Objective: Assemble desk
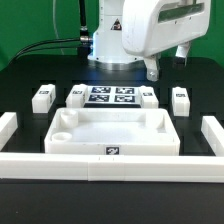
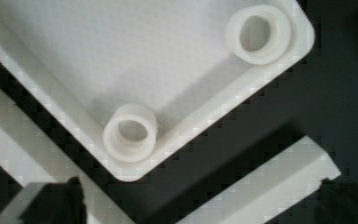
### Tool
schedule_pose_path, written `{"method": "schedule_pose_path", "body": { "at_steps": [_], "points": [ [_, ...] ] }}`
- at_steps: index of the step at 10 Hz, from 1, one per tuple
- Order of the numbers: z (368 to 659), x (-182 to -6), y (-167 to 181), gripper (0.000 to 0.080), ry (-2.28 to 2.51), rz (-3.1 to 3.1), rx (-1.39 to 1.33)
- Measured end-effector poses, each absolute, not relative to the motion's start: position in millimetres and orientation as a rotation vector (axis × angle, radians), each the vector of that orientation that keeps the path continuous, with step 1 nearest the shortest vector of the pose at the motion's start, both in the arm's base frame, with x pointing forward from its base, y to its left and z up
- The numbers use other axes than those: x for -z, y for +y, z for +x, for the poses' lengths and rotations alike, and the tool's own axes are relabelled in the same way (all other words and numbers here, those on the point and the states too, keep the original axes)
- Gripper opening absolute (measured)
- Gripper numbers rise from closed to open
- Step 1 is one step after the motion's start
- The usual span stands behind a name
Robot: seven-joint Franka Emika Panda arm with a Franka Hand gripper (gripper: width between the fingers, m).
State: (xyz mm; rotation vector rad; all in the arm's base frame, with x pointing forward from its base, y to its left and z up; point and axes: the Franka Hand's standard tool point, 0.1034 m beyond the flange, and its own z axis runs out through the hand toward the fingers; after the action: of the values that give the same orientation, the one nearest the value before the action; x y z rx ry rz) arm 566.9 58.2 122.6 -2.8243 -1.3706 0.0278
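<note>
Gripper [image 1: 166,63] hangs clear of the tabletop [image 1: 140,147]; jaws spread wide, holding nothing.
Wrist view: fingertips dark, blurred, cropped; tabletop partly cut off.

— What colour is seen on the tabletop [image 1: 112,130]?
— Plain white, with one black-and-white square tag [image 1: 111,150] carried on its near wall.
— And the legs [image 1: 41,97]?
— White too, patterned black on top. The counter [image 1: 32,125] is shown black, the backdrop [image 1: 25,25] green.
</note>
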Motion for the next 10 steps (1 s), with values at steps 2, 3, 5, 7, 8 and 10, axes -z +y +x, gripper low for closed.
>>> {"method": "schedule_pose_path", "body": {
  "at_steps": [2, 3, 5, 7, 8, 10],
  "points": [
    [567, -122.5, 58, 0.0649, -1.371, -2.824, -0.028],
    [567, -122.5, 58, 0.0649, -1.371, -2.824, -0.028],
    [567, -122.1, 58, 0.0649, -1.370, -2.824, -0.029],
    [555, -113.6, 45, 0.0649, -1.619, -2.694, -0.024],
    [547, -105.2, 35, 0.0649, -1.823, -2.556, -0.025],
    [538, -92.9, 27, 0.0649, -2.019, -2.374, -0.125]
  ]
}}
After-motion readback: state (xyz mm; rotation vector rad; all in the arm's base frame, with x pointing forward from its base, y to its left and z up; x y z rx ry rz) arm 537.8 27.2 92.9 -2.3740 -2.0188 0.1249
